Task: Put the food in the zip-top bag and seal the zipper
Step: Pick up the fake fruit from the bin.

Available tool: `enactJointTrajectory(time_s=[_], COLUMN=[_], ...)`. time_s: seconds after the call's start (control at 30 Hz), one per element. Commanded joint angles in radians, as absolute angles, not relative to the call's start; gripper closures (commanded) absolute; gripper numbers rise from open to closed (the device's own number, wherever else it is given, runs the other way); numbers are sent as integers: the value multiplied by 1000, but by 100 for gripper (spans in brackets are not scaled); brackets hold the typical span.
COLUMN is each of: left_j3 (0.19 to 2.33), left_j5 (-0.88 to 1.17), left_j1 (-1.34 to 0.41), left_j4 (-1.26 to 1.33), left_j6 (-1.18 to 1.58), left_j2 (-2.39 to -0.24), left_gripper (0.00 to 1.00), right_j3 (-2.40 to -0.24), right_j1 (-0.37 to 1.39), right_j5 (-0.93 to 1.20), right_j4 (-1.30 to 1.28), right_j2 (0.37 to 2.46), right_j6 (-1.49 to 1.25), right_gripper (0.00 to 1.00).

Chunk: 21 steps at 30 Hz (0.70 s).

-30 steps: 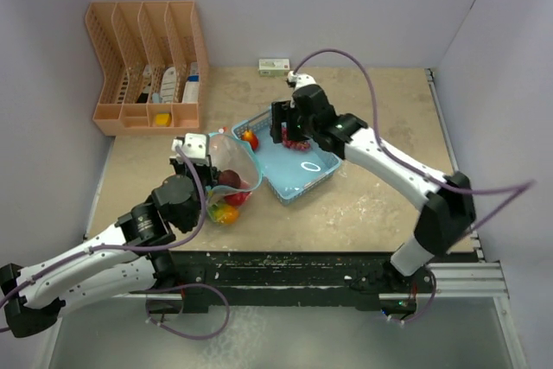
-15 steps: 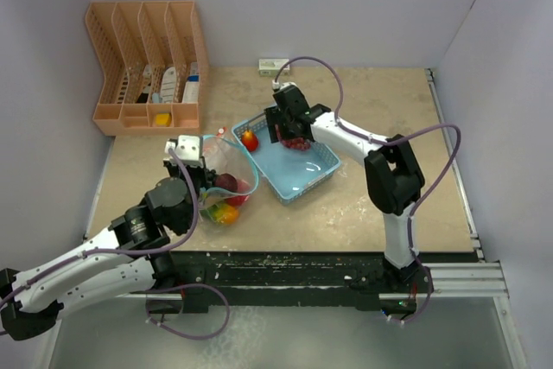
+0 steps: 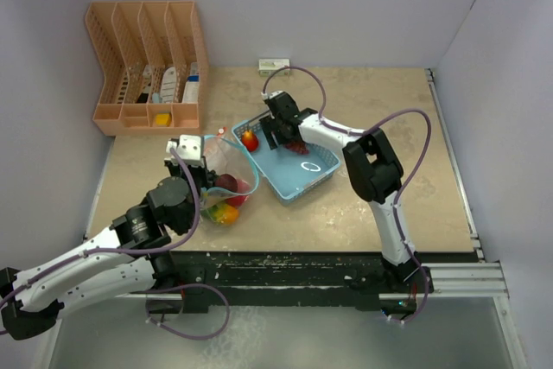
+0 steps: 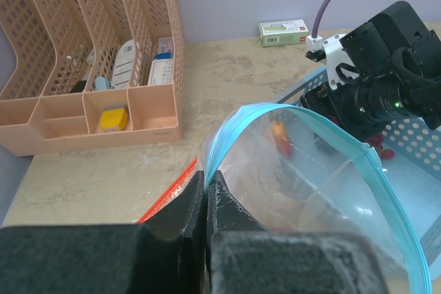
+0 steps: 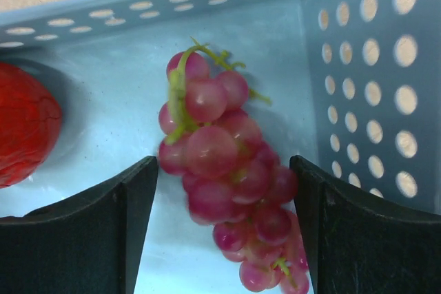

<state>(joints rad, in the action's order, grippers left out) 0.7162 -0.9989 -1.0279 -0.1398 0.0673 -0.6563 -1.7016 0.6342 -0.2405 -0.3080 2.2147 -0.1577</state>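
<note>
My left gripper point(image 4: 205, 185) is shut on the blue zipper rim of the clear zip-top bag point(image 4: 310, 170), holding its mouth open and upright. In the top view the bag point(image 3: 232, 162) holds a maroon piece of food point(image 3: 229, 182), with a yellow-orange piece point(image 3: 225, 212) at its bottom. My right gripper point(image 5: 222, 166) is open, low inside the blue basket point(image 3: 307, 177). Its two fingers stand on either side of a bunch of pink-red grapes point(image 5: 210, 111) without closing on it. A red fruit point(image 5: 21, 132) lies left of the grapes.
An orange rack point(image 3: 147, 58) with bottles and a yellow piece stands at the back left. A small green-white box point(image 3: 275, 65) lies against the back wall. The basket's perforated wall point(image 5: 372, 67) is close on the right of my right gripper.
The right arm has brought its gripper down over the grapes in the basket. The left gripper has held practically still with the bag.
</note>
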Motion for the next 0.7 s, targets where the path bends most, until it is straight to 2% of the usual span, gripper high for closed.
enactJointTrajectory(time_s=[0.0, 0.03, 0.23, 0.3, 0.5, 0.67], left_j3=[768, 769, 774, 774, 774, 772], left_j5=[-1010, -1010, -1017, -1020, -1023, -1025], left_j1=[-1025, -1024, -1024, -1024, -1025, -1024], left_j4=[-102, -102, -114, -118, -127, -147], left_j6=[58, 58, 61, 63, 73, 93], left_j2=[-661, -662, -663, -664, -667, -673], left_gripper=[100, 100, 100, 100, 100, 100], right_j3=[-1726, -1716, -1641, -1618, -1496, -1360], right_j1=[627, 627, 628, 629, 629, 629], right_j5=[-224, -219, -183, -165, -58, 45], right_j4=[-311, -309, -312, -318, -256, -104], right_j2=[2215, 2211, 2111, 2050, 1780, 1541], right_j6=[-157, -161, -196, -212, -273, -329], right_gripper=[24, 26, 86, 99, 100, 100])
